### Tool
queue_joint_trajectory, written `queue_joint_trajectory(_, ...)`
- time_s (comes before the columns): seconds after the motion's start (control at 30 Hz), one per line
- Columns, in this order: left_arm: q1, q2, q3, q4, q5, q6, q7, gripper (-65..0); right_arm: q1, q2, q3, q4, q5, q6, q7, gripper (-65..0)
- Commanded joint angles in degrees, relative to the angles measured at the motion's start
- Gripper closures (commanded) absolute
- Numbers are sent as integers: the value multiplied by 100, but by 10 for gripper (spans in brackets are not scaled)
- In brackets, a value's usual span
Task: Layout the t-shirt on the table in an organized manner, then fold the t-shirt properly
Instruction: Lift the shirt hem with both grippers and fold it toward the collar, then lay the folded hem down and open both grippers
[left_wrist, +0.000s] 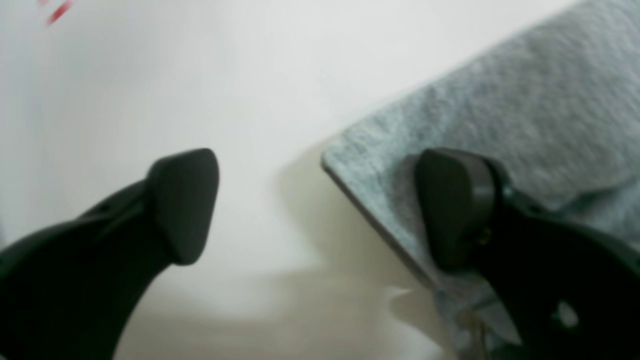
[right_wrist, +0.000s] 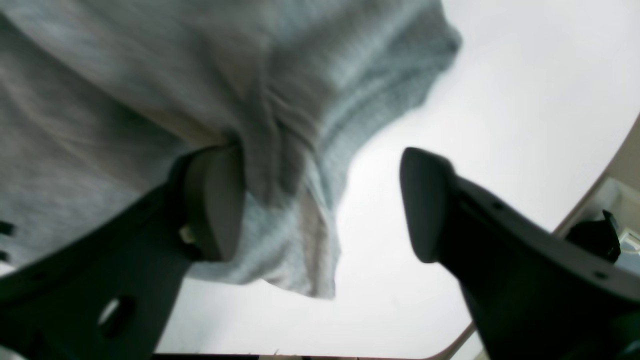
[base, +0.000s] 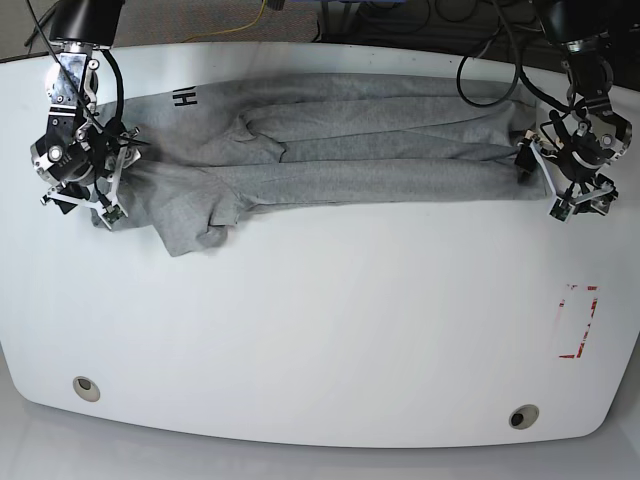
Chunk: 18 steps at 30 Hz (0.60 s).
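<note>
Two grippers of mine sit at opposite ends of the t-shirt (base: 330, 150), which lies stretched in a long folded band across the far part of the table (base: 330, 340), from about nine o'clock to three o'clock in the base view. My left gripper (left_wrist: 320, 210) is released: its fingers stand wide apart, one finger (left_wrist: 452, 205) hanging over the cloth just inside a corner of the shirt, the other over bare white tabletop at its nine o'clock. My right gripper (right_wrist: 320, 205) is likewise spread open; one finger (right_wrist: 212, 200) hangs over a bunched fold of grey fabric, the other is clear of it, with only table behind. Nothing is pinched in either. Black lettering shows on the shirt near my right arm. A red rectangle (base: 578, 321) is marked on the table at roughly four o'clock, and two small round holes (base: 86, 388) sit near the front edge.
</note>
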Motion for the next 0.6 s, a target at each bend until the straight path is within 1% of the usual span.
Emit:
queue_joint_trajectory(0.0, -157, -169, -179, 269, -56, 32, -101, -625, 117, 125, 290, 207, 0, -12, 26, -476)
queue_joint_trajectory(0.1, -298, -169, -398, 384, -73, 32, -110, -625, 196, 73, 668, 409, 17, -12, 114, -477)
queue_joint_trajectory(0.17, -456, -160, -513, 489, -82, 32, -110, -625, 293, -24, 764, 471, 26, -12, 202, -480)
queue_joint_trajectory(0.23, -579, -125, -557, 577, -82, 32, -110, -625, 381, -86, 782, 488, 105, -12, 316, -481)
queue_joint_trajectory(0.33, -746, 25, -583, 691, -82, 32, -110, -625, 574, -112, 870, 418, 246, -12, 483, -481)
queue_joint_trajectory(0.57, -922, 262, -627, 911, -82, 32, -110, -625, 1066, -314, 896, -206, 677, -12, 738, -479)
